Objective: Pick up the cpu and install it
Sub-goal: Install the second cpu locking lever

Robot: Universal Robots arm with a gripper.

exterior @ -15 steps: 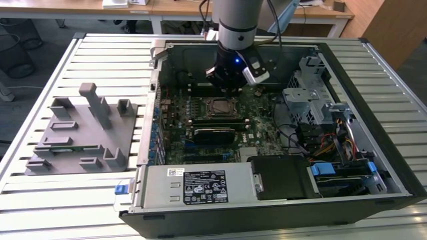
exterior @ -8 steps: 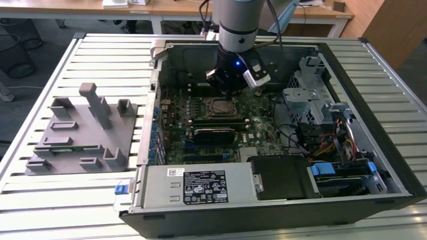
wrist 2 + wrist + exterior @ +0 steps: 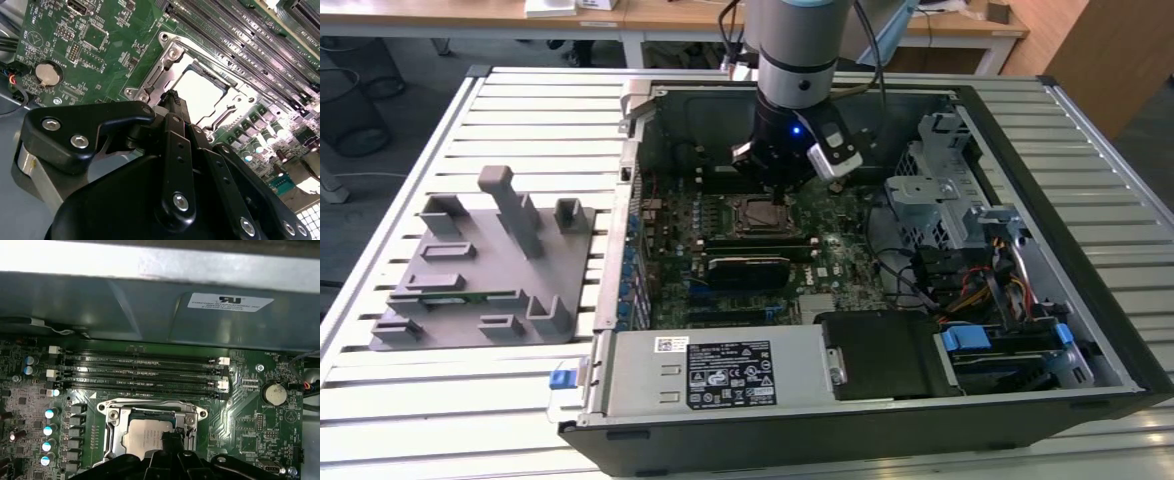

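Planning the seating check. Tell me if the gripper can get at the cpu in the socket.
Probably yes. The gripper hangs right over the cpu lying in the open socket frame, and nothing stands between them.

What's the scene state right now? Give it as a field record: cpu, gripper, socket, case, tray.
cpu: lying flat inside the socket frame, silver top up
gripper: directly over the cpu's edge, tip at or just above it; jaws shut
socket: metal frame open around the cpu, beside the memory slots
case: lying on its side, open, motherboard exposed
tray: grey, with upright posts, on the slatted table at the exterior view's left
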